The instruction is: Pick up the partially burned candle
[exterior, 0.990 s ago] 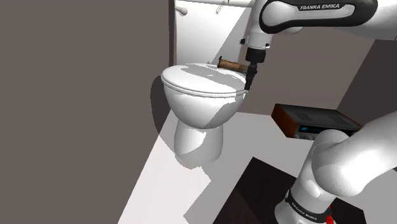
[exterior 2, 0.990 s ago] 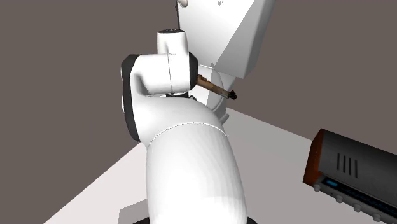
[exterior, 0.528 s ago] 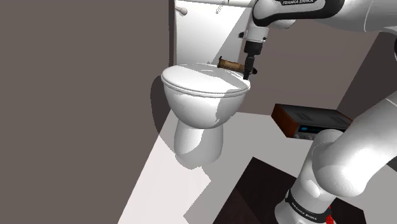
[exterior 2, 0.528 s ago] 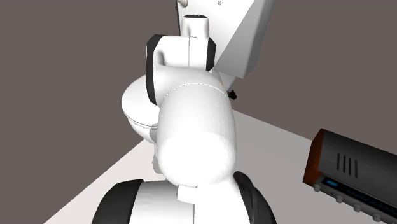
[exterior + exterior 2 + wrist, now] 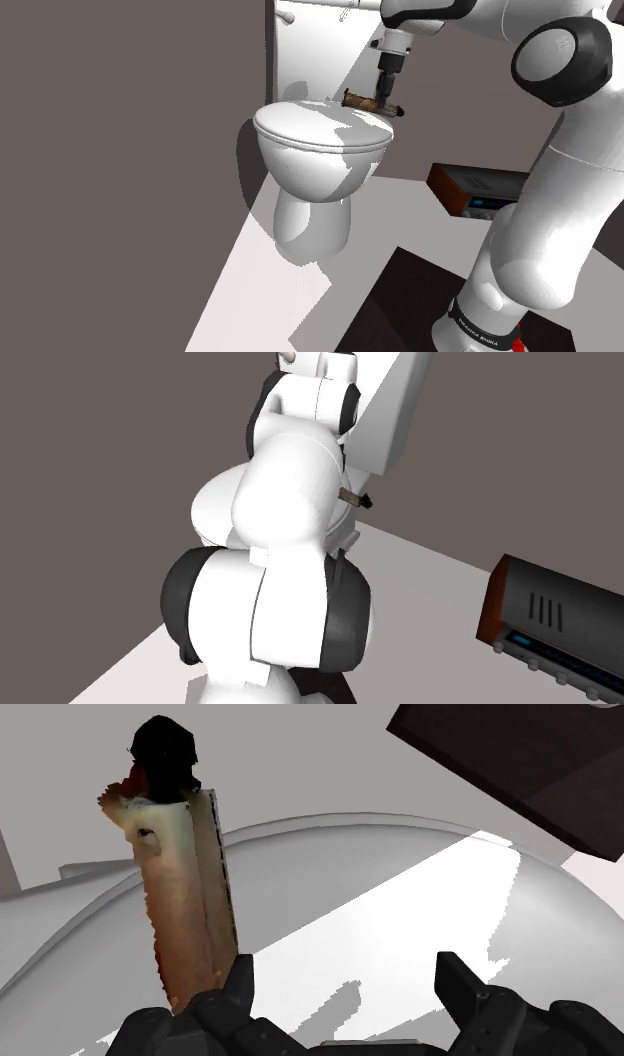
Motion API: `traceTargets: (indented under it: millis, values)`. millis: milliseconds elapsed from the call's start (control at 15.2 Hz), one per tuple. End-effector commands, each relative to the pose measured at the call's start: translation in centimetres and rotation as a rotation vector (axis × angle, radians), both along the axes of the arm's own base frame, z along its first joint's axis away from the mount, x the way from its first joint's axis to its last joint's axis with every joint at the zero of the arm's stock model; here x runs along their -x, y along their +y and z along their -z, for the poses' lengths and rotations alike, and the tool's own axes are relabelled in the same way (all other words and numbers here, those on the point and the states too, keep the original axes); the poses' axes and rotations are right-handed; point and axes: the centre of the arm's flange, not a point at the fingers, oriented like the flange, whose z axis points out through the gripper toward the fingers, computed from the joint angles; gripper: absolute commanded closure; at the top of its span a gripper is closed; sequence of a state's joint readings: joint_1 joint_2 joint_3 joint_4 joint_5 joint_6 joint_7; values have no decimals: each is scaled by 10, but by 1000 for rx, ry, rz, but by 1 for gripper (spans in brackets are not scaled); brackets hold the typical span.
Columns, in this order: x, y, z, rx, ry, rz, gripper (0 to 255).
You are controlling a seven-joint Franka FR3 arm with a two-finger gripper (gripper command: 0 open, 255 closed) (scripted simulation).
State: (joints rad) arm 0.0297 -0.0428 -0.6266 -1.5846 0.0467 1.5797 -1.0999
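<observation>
- On the closed toilet lid point(image 5: 312, 125), near its rear edge and just in front of the cistern point(image 5: 310, 50), the candle point(image 5: 358, 100) lies on its side. It is a tan stub with one blackened, burnt end.
- Change: within the last second the arm point(image 5: 560, 150) has swung toward the cistern. It has carried the jaws from the lid's edge at the shoulder view's right to a position over the candle, toward the candle's end on that same side.
- Jaw state: released. In the wrist view the fingers point(image 5: 468, 994) stand apart with nothing clasped between them.
- Alignment: in the wrist view the candle point(image 5: 185, 894) runs away from the hand beside one finger. Its near end meets that finger instead of sitting centred in the gap. Whether they touch cannot be told.
- Task status: the approach appears almost complete, and the grasp is not yet made.
- Next move, as judged: a small sideways correction to bring the candle between the fingers, then closure.
- Risk: the round body may roll on the curved lid if a finger nudges it.
</observation>
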Motion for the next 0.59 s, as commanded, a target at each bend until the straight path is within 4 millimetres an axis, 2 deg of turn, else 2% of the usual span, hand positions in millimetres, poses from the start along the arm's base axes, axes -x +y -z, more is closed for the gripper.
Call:
traceTargets:
  millis: [0,264,528]
  values:
    - [-15,-21,-8,-2,-11,-43,0]
    - [-49,-60,-22,-11,-30,-112,0]
    - [-49,-60,-1,-11,-30,-112,0]
